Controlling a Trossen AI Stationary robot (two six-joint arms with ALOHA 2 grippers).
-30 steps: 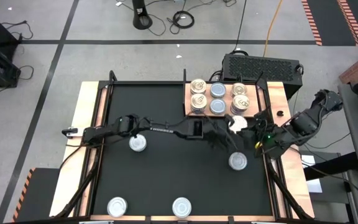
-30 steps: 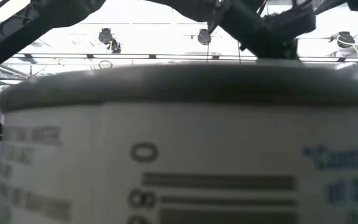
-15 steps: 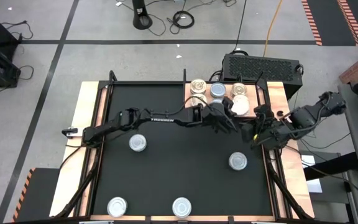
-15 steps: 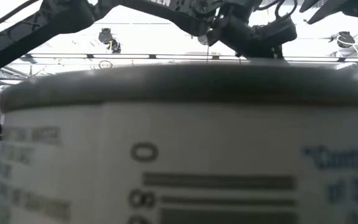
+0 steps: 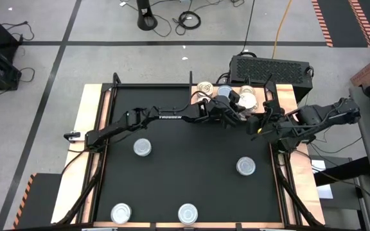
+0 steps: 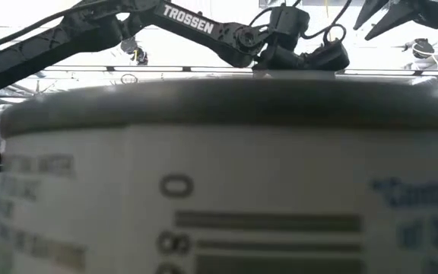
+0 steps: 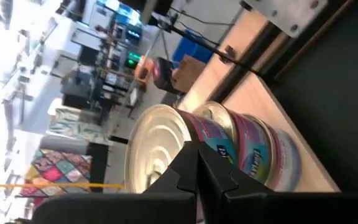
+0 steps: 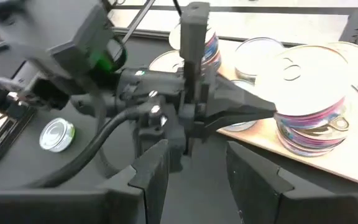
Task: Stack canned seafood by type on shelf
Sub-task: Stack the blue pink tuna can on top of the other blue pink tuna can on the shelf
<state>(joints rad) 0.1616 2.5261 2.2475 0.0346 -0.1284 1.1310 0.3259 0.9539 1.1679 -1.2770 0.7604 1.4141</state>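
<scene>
I am the robot at a black table (image 5: 191, 160), seen from above. My left arm stretches across to the far right corner, where the shelf (image 5: 286, 97), a light wooden board, carries stacked cans (image 5: 246, 96). My left gripper (image 5: 235, 110) sits at the near edge of that board, its jaws shut on the rim of a can. Through my left wrist camera the closed fingertips (image 7: 199, 163) point at the held can over a stack of cans (image 7: 216, 149) with pink and blue labels, silver top toward me. My right gripper (image 5: 257, 127) hangs just beside the board's near edge, close to the left one, jaws partly apart and empty. My right wrist camera shows its fingers (image 8: 154, 171) framing the left gripper (image 8: 194, 62), with a stack of white-topped cans (image 8: 309, 102) on the board. Four loose cans (image 5: 246, 167) rest on the black mat, well apart from the shelf. A can (image 6: 219, 183) fills the low view
</scene>
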